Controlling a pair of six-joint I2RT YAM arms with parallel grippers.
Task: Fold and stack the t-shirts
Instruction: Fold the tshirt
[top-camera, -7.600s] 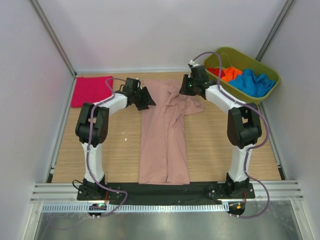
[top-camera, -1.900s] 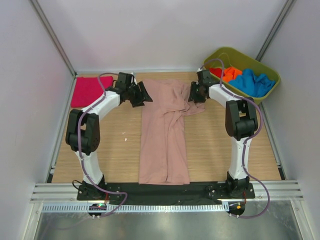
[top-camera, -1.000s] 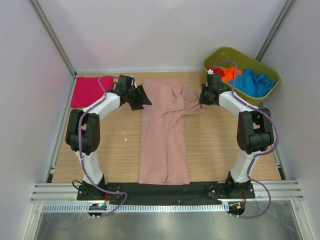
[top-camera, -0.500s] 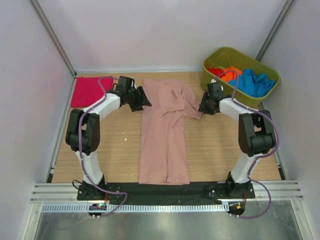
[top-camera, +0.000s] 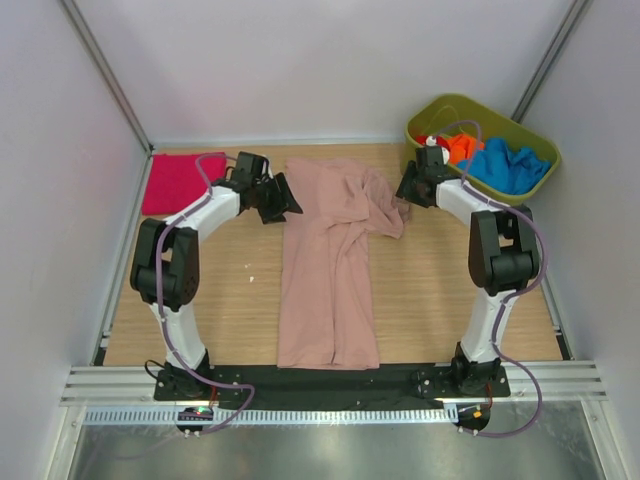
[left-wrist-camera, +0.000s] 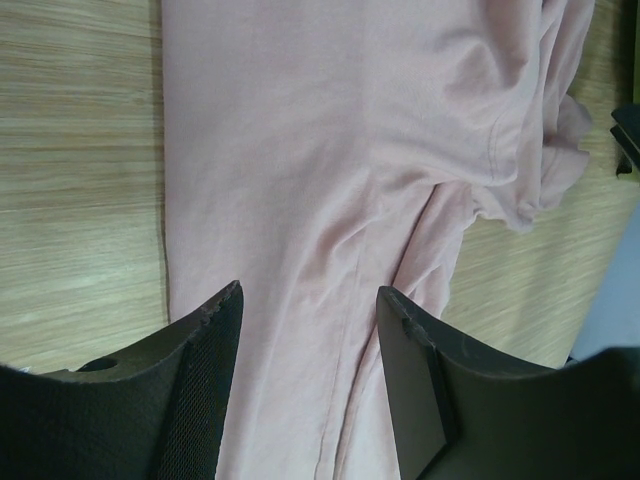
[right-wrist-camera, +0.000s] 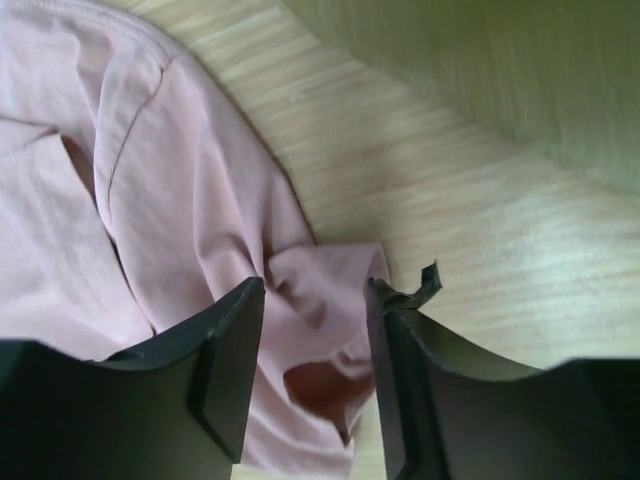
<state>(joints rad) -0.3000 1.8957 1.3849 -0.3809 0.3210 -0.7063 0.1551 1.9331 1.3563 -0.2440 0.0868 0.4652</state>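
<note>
Right gripper (right-wrist-camera: 312, 300) has released, jaws apart, just above bunched sleeve (right-wrist-camera: 320, 265) toward far-right corner of bench (top-camera: 200, 300). Dusty-pink t-shirt (top-camera: 328, 270) lies mid-bench, long axis near-to-far. Left gripper (left-wrist-camera: 310, 300) apart above far-left shoulder. Sleeve nearer right arm.

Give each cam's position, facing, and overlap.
Top external: above and behind the bases, looking down on the table; left arm and right arm show whole.
Left wrist: looking down at the dusty-pink t-shirt; left gripper at bottom.
Right wrist: looking down at the bunched sleeve beside the green tub; right gripper at bottom.
Shared: all three show that t-shirt.
</note>
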